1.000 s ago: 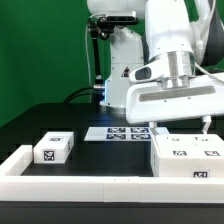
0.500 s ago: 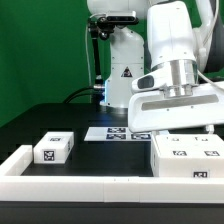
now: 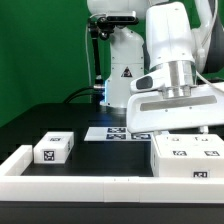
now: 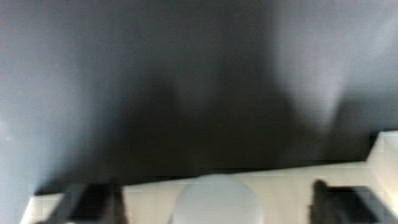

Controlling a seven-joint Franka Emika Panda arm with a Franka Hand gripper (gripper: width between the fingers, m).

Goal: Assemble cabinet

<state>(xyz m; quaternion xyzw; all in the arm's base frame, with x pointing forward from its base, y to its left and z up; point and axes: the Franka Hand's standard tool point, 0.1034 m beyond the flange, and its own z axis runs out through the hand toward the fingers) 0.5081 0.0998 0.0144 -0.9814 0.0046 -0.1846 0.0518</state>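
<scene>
The cabinet (image 3: 186, 156), a large white tagged case, lies at the exterior view's right, near the front. My gripper (image 3: 180, 127) slants down onto its top, and the wide white hand hides the fingertips there. In the wrist view the two dark fingers (image 4: 82, 200) stand far apart on either side of the cabinet's pale surface (image 4: 169, 198), which fills the gap between them, with a blurred rounded pale shape in its middle. Whether the fingers press on it does not show. A small white tagged drawer block (image 3: 53, 148) lies apart at the left.
The marker board (image 3: 115, 132) lies flat at mid-table behind the cabinet. A low white border rail (image 3: 70, 187) runs along the front and up the left side. The robot's white base (image 3: 118, 60) stands at the back before a green backdrop.
The hand has sunk slightly toward the cabinet's top, then held still. The drawer block and cabinet have not moved.
</scene>
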